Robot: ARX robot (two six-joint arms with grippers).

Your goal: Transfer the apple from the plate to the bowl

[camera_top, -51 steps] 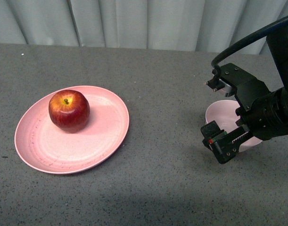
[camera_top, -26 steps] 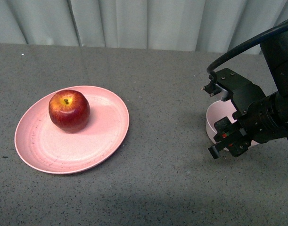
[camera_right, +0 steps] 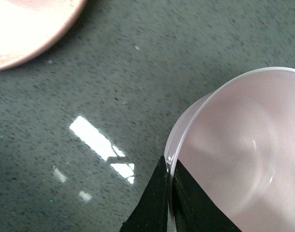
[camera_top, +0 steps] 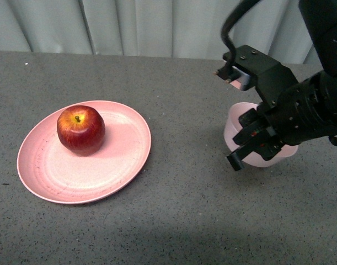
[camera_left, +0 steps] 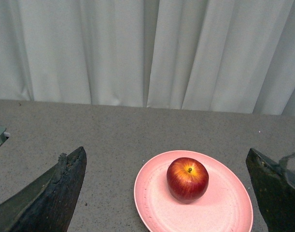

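A glossy dark-red apple sits on the upper left part of a wide salmon-pink plate, at the left of the front view. At the right, the right gripper pinches the rim of a small pale-pink bowl, one finger inside and one outside. The left gripper gapes wide and empty, well apart from the apple. That thin rim pinch looks risky: the bowl could pivot or slip onto the grey speckled desk.

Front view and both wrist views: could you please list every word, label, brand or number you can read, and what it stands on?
None: no readable word, label, number or sign shows on the apple, the plate, the bowl or the right gripper.
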